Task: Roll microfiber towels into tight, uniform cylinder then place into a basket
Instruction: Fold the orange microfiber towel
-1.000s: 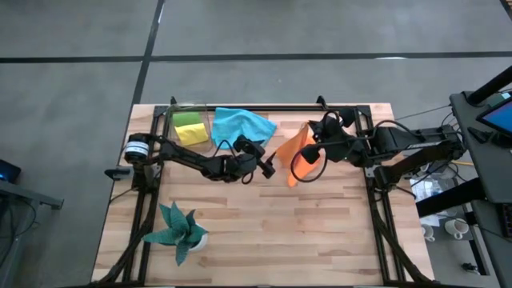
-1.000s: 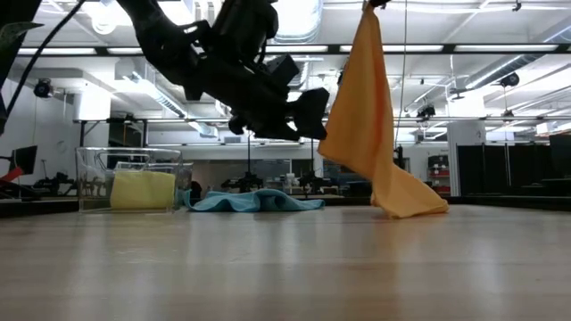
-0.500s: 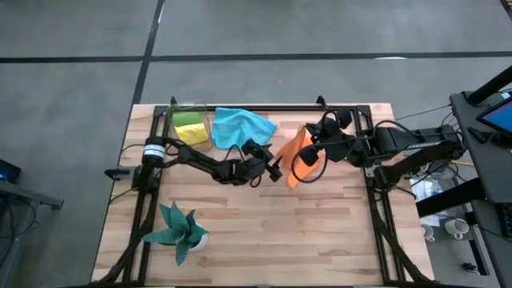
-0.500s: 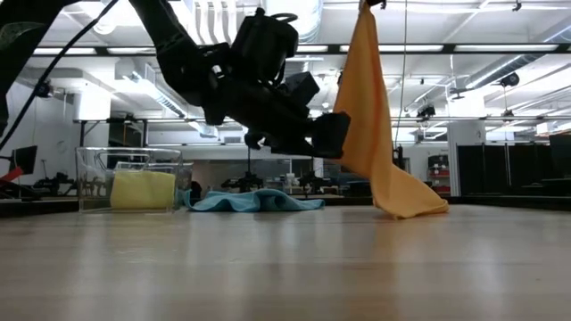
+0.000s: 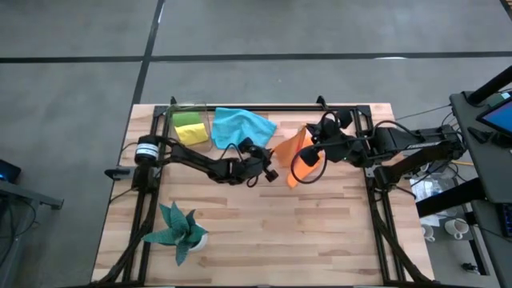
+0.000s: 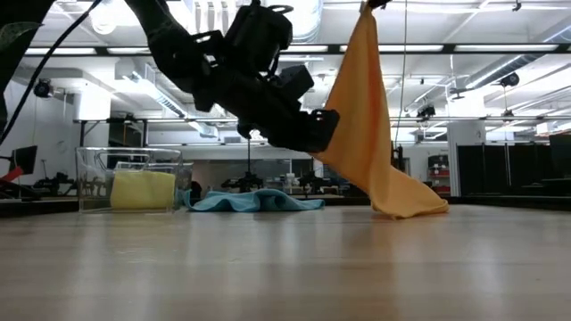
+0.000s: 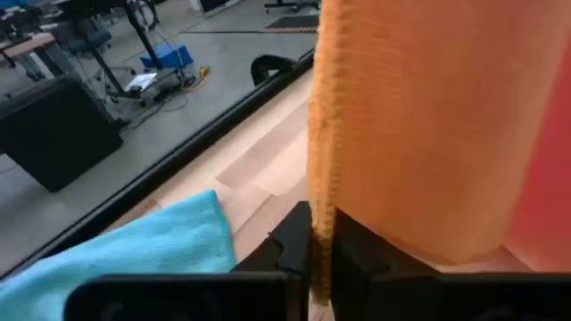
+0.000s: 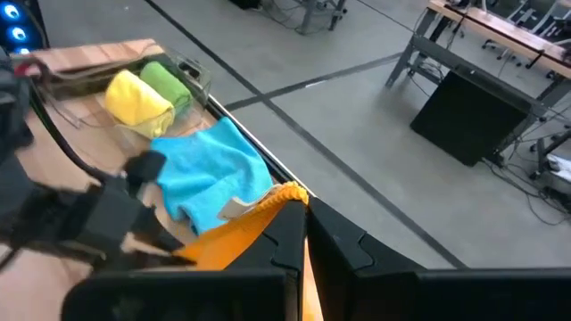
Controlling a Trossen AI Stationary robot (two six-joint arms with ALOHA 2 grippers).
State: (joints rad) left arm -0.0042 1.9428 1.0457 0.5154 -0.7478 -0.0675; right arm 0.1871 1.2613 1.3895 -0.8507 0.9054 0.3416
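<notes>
what the views hide or cut off

in the low view the top corner of the orange towel (image 6: 366, 125) runs off the upper edge, so the right gripper holding it is out of sight there. the left gripper (image 6: 312, 134) covers part of the towel's edge. the basket (image 6: 129, 178) shows the yellow towel (image 6: 143, 190); the green towel (image 5: 187, 118) is hidden behind it.

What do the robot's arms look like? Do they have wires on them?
Both arms are dark, almost black, built from jointed bars. The left arm has a silvery-white ring near its base and a thin black cable looping beside its blocky left pincer. The right arm carries several black cables, one curling into a loop by the right pincer. The pincer fingers are flat, dark and squared.
</notes>
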